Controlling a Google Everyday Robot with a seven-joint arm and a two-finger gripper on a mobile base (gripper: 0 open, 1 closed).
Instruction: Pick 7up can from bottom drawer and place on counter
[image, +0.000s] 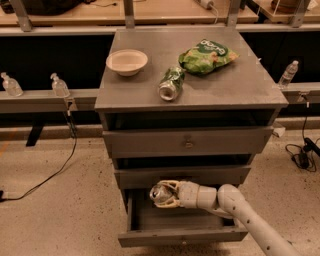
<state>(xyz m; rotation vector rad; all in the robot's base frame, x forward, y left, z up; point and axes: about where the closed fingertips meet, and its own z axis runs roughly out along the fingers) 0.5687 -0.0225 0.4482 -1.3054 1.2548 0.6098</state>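
One claw (165, 195) is clenched around the 7up can (158, 191), its pale fingers (169, 184) wrapping the can from above and below. The can is held on its side, with its shiny round end turned toward the left. Claw and can are at the open bottom drawer (182, 236), toward its left side, well below the front edge of the bench (235, 85). Whether the can touches the drawer floor cannot be told.

The grey arm (240, 210) runs from the claw to the right and down, and leaves the view at the bottom right.

The bottom drawer is pulled out toward the viewer, and its low front panel has a small knob. Just above the claw is the middle drawer (210, 176), and above that the top drawer (150, 142). Both stand slightly out, with dark gaps over them.

On the bench, a green can (171, 83) lies on its side near the middle, toward the front edge. A pale bowl (127, 61) stands upright toward the back left corner. A green bag (207, 56) lies toward the back right corner. The can and the bag touch; the bowl is apart.

Off the bench's left edge, two small bottles (59, 86) stand on a low rail. Another bottle (289, 74) stands off the right edge.
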